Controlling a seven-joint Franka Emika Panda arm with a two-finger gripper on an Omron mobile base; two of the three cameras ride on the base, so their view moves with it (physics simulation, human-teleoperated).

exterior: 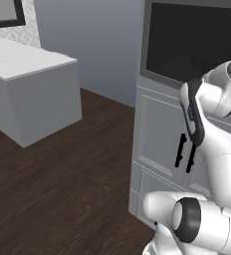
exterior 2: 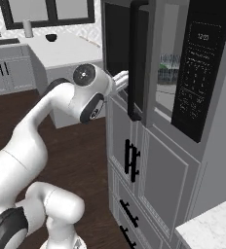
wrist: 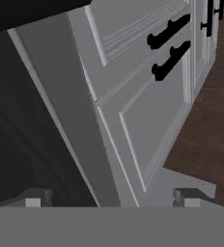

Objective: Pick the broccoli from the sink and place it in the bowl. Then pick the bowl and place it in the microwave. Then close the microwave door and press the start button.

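We hold the pincer [wrist: 109,198], fingers apart and empty, against the partly open microwave door [exterior 2: 132,53] above the cabinets [wrist: 147,125], and a glancing push could slip off its edge, leaving it ajar.

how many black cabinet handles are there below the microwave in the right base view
4: an upright pair on the doors under the microwave door, and two more lower down. Others may be hidden.

Black-glassed, grey-framed microwave door [exterior 2: 129,53], grey panelled cabinets [exterior 2: 159,175] with black handles [exterior 2: 131,160], dark brown wood floor [exterior: 62,189].
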